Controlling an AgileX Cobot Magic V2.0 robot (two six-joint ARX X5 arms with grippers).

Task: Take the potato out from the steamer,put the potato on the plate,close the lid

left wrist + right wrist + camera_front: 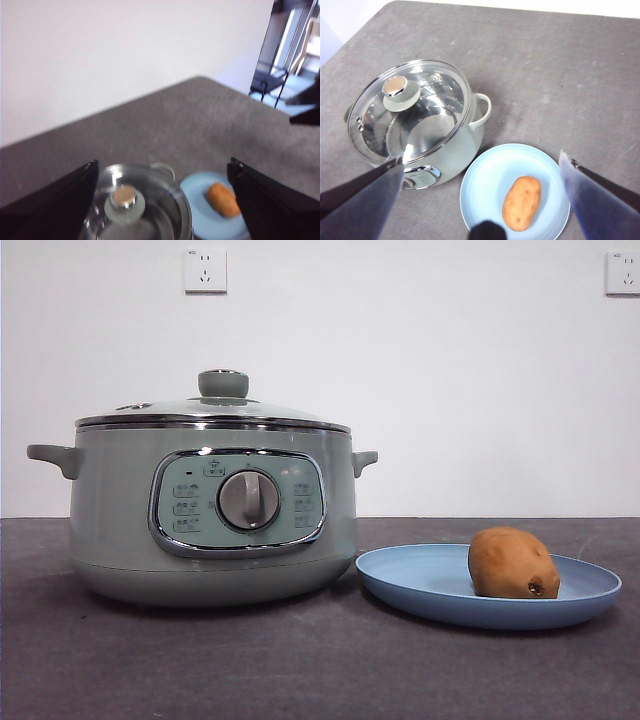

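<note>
Nearest the front camera, the plate (420,585) is sitting on the dark table (300,670), and the potato (512,563) is lying on it toward the rim farther from the pot, dark eye spot facing forward. Just beside the plate, the steamer (110,510) is standing with the lid (215,412) seated level on its chrome rim, knob (223,383) upright. Behind, a white wall with two sockets (205,270).

Neither arm is showing in the front view. The left gripper (162,200) is hovering high above the lid, jaws spread wide, holding nothing. The right gripper (480,200) is hanging above the plate and pot, jaws likewise spread and empty.

Judgement: all three steps are looking complete, so the step in hand is clearing away. To do it well, both arms should be lifting straight up before swinging aside, keeping the jaws clear of the knob and the plate rim so nothing is getting nudged.
</note>
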